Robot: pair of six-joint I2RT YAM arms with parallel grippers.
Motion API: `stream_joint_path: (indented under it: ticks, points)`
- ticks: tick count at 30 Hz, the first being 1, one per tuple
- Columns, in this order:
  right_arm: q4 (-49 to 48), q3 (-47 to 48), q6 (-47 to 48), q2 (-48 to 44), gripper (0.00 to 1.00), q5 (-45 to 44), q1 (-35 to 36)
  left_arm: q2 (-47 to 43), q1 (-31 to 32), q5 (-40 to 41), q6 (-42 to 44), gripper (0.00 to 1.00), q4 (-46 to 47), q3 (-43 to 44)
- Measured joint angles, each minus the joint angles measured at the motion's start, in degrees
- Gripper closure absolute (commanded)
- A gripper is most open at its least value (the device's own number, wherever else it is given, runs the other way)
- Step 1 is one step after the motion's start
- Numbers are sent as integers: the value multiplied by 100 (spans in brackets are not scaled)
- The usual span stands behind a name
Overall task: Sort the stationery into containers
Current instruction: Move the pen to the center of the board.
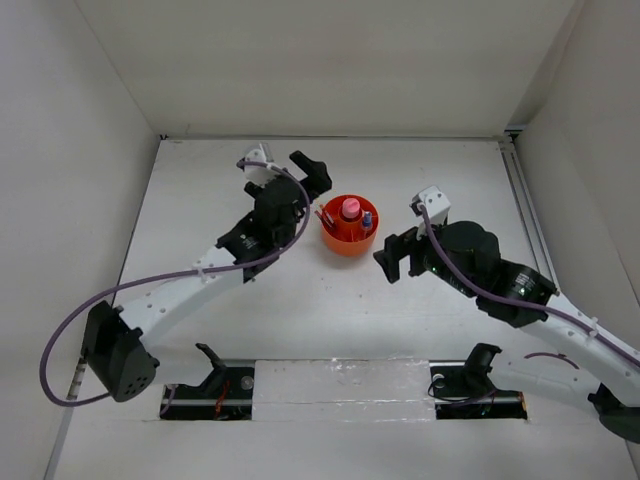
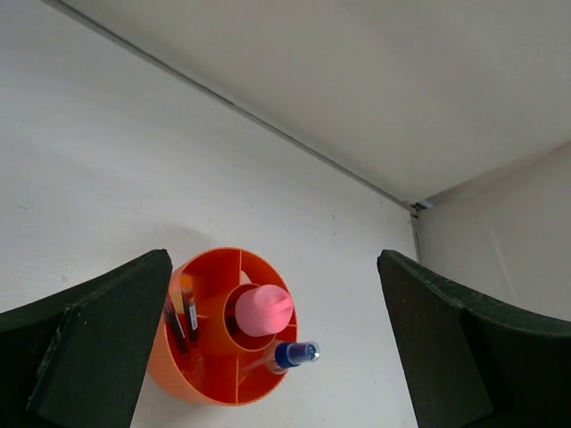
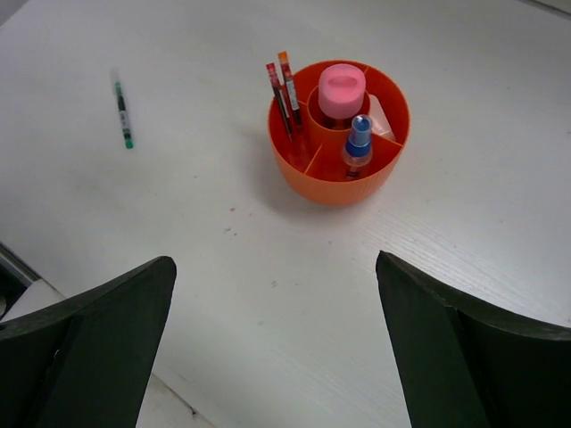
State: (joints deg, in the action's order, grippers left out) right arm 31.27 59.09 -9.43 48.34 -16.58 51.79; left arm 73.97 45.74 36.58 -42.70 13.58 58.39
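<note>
- The left gripper is spread wide; nothing is held.
- One thin green pen is laid flat on the table, at 9 o'clock of the organiser, well apart.
- One round, glossy orange organiser is seen in the right wrist view. It is filled with two slim pens at 10 o'clock, one pink-capped bottle in the central cup and one clear blue-capped bottle at 6 o'clock.
- The right gripper is opened wide, empty.
</note>
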Motion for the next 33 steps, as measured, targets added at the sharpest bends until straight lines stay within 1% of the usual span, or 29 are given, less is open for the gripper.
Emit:
stream_joint_path:
  ticks: [2, 4, 6, 8, 10, 11, 12, 14, 15, 17, 19, 20, 21, 23, 27, 30, 33]
  points:
    - [-98, 0, 48, 85, 0, 166, -2, -168, -205, -17, -55, 0, -466, 356]
    - [-264, 0, 98, 181, 0, 365, -2, -284, -540, -61, -151, 0, -949, 675]
    - [-439, 0, 138, 358, 0, 595, 2, -424, -940, -116, -328, 0, -1482, 861]
    - [-605, 33, 170, 645, 0, 726, 79, -577, -1469, -315, -520, 0, -2002, 925]
    - [-717, 155, 175, 1097, 0, 804, 197, -710, -2098, -680, -699, 0, -2490, 925]
    - [-841, 236, 170, 1379, 1, 855, 264, -743, -2295, -804, -743, 0, -2618, 918]
    - [-957, 321, 168, 1698, 1, 922, 328, -826, -2885, -1115, -839, 0, -2881, 863]
    - [-1204, 538, 168, 2328, 2, 1123, 437, -966, -3571, -1392, -968, 0, -3213, 695]
    - [-1276, 706, 166, 2699, 2, 1237, 498, -1047, -3823, -1467, -1012, 0, -3386, 601]
    - [-1405, 1158, 170, 3488, 6, 1449, 627, -1250, -4210, -1582, -1106, 0, -3762, 396]
    - [-1504, 1655, 175, 4232, 7, 1646, 758, -1499, -4385, -1600, -1215, 0, -4092, 199]
    - [-1523, 1967, 201, 4614, 11, 1720, 820, -1633, -4409, -1569, -1259, 0, -4264, 122]
    - [-1552, 2271, 219, 4983, 11, 1803, 872, -1755, -4415, -1537, -1303, 0, -4409, 76]
    - [-1556, 2841, 251, 5633, 14, 1950, 927, -2000, -4426, -1467, -1373, 0, -4669, 28]
    - [-1543, 3718, 284, 6701, 23, 2175, 981, -2286, -4426, -1274, -1377, 0, -5036, 24]
    - [-1381, 4385, 326, 7425, 23, 2236, 997, -2347, -4426, -1202, -1296, 0, -5278, 22]
    - [-1272, 4900, 363, 7976, 24, 2260, 1021, -2533, -4426, -1209, -1104, 0, -5296, -96]
